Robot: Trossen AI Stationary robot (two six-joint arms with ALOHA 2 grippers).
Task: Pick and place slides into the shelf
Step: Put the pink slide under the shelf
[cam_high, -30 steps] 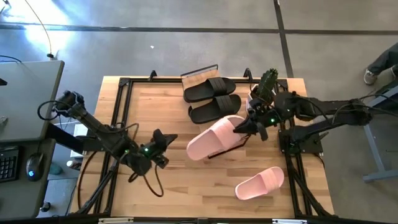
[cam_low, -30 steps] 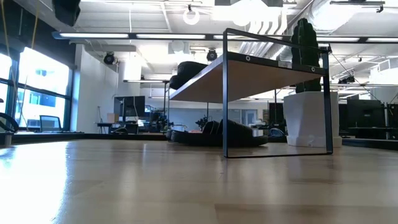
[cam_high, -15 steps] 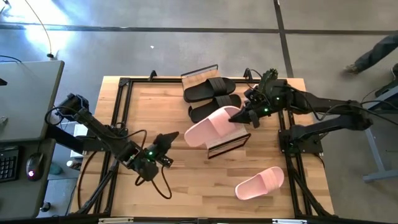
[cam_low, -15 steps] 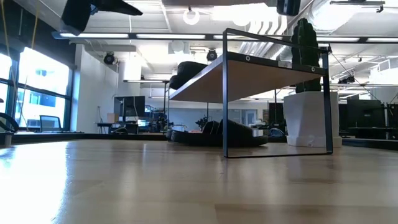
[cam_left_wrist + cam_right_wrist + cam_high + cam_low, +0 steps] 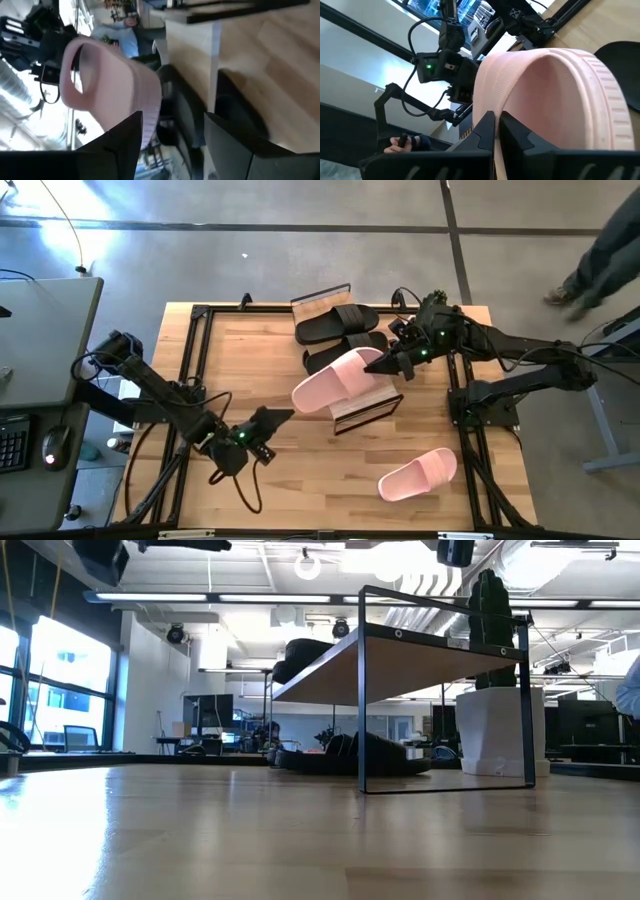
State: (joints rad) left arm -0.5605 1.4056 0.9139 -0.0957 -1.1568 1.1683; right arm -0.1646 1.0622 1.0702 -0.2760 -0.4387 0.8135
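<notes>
Right gripper (image 5: 381,367) is clamped on the toe end of a pink slide (image 5: 335,382), fingers closed tight on it, holding it above the shelf (image 5: 365,408) near table centre, heel pointing toward 9 o'clock. Right wrist view shows the pink strap (image 5: 555,95) pinched between the fingers (image 5: 487,134).

Left gripper (image 5: 272,420) at roughly 7 o'clock of the table, fingers spread apart w/ nothing between them, aimed toward the shelf; in left wrist view the held slide (image 5: 112,90) sits beyond its tips (image 5: 172,132), not touching.

Second pink slide (image 5: 418,474) lies flat on the wood at approx 4-5 o'clock, well apart from the shelf. Black slides (image 5: 340,338), one pair, side by side at 12 o'clock, on the shelf's far part. Cactus pot (image 5: 497,730) at 1-2 o'clock behind the right arm.
</notes>
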